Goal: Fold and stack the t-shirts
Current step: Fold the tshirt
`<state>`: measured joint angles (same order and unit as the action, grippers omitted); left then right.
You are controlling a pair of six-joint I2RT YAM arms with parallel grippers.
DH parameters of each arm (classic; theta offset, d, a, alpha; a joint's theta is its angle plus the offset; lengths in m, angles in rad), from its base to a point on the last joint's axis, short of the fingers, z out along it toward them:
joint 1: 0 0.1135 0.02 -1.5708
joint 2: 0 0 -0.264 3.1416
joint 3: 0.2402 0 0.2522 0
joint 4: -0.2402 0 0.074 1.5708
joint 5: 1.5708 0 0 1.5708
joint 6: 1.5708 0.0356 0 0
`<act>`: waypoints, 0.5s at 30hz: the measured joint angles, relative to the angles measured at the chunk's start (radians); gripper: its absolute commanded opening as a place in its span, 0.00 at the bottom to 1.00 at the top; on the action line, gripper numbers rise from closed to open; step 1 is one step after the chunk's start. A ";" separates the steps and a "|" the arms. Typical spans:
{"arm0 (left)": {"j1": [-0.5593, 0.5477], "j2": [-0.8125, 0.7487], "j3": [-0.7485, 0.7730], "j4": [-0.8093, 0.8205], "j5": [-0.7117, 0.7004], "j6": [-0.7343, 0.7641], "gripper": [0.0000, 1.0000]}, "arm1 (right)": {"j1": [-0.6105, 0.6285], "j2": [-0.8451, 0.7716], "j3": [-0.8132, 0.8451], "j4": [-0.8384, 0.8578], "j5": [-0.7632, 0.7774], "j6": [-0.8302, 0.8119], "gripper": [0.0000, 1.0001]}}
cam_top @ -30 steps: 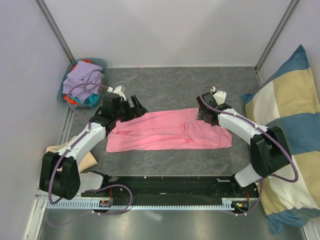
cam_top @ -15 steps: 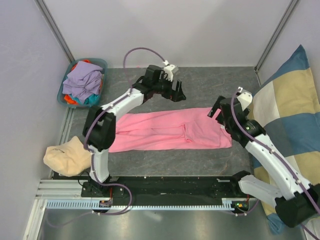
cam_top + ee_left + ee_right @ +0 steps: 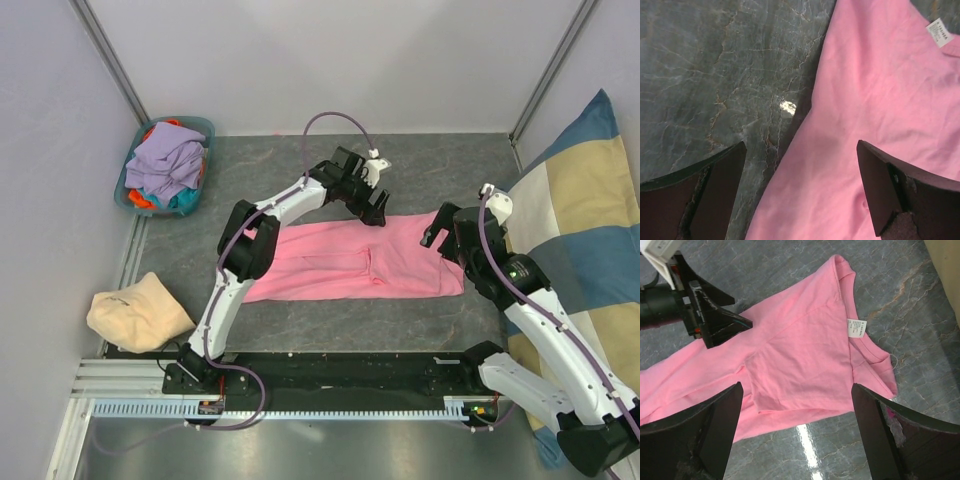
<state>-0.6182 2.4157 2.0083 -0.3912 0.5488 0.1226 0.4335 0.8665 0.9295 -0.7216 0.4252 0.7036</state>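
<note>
A bright pink t-shirt [image 3: 350,260] lies flat on the grey table as a long folded band, its white neck label [image 3: 856,328] near the right end. My left gripper [image 3: 376,207] hovers open over the shirt's far edge, right of the middle; in its wrist view the pink cloth [image 3: 880,125] fills the right side, with nothing between the jaws [image 3: 800,187]. My right gripper [image 3: 441,229] is open above the shirt's right end, empty [image 3: 797,437], and it sees the left gripper [image 3: 722,315]. More t-shirts, lavender [image 3: 165,158], teal and orange, are heaped in a basket.
The teal basket [image 3: 205,128] stands at the far left corner. A beige cloth bundle [image 3: 140,312] lies at the near left. A large blue-and-cream checked cushion [image 3: 585,240] leans along the right side. White walls close off the back and both sides.
The left arm swung from the shirt's left end across to its far edge right of the middle. The right gripper rose higher above the shirt's right part. Both stayed open.
</note>
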 measured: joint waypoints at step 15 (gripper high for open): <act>-0.070 0.095 0.127 -0.050 -0.031 0.045 0.63 | 0.000 -0.027 -0.026 -0.021 -0.028 -0.012 0.98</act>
<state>-0.6884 2.5107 2.1349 -0.4416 0.5179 0.1677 0.4335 0.8394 0.9035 -0.7429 0.3969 0.6914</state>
